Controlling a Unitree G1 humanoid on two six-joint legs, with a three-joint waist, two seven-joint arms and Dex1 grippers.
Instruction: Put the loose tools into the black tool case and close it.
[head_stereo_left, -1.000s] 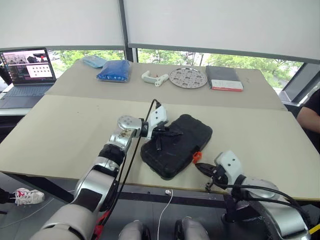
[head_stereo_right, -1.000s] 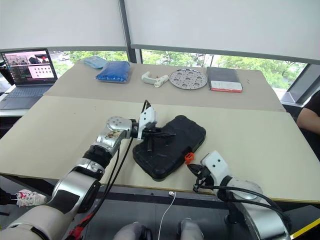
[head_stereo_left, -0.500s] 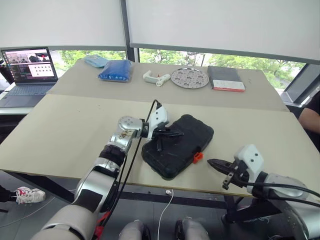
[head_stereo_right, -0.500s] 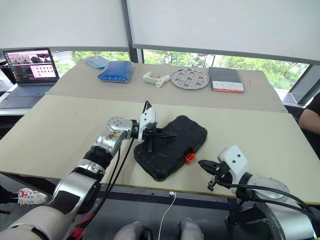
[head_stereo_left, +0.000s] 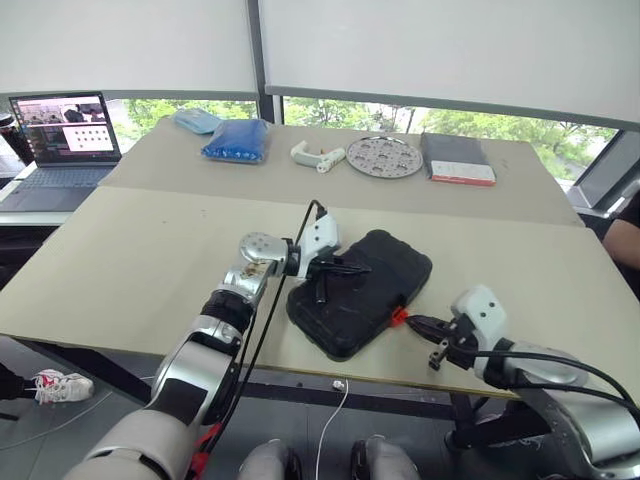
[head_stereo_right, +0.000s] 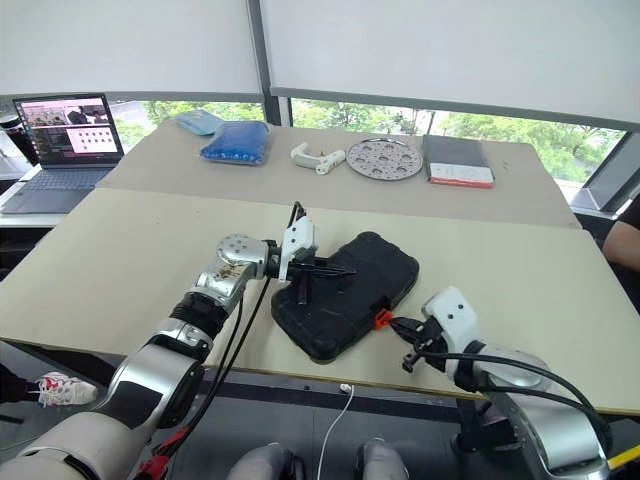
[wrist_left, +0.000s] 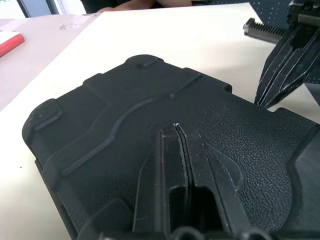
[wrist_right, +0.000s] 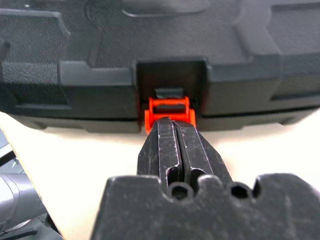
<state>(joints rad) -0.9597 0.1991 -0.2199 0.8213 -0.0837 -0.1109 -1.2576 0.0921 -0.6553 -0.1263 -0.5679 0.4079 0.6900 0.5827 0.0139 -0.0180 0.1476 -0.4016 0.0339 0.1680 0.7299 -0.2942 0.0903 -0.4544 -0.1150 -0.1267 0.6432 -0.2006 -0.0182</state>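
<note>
Back from its swing out to the right, the right gripper (wrist_right: 172, 124) has its pinched-together fingertips at the orange latch (wrist_right: 169, 111) of the closed black tool case (head_stereo_left: 360, 290). Left gripper (wrist_left: 178, 127), fingers together and empty, presses on the lid mid-table.

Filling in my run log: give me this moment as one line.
black tool case: closed on table | left gripper: shut, pressing lid | right gripper: shut, tips at orange latch

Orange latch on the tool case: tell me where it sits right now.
The orange latch sits midway along the closed black tool case's near edge, facing the robot's right side, with the shut right gripper's tips right against it.
</note>
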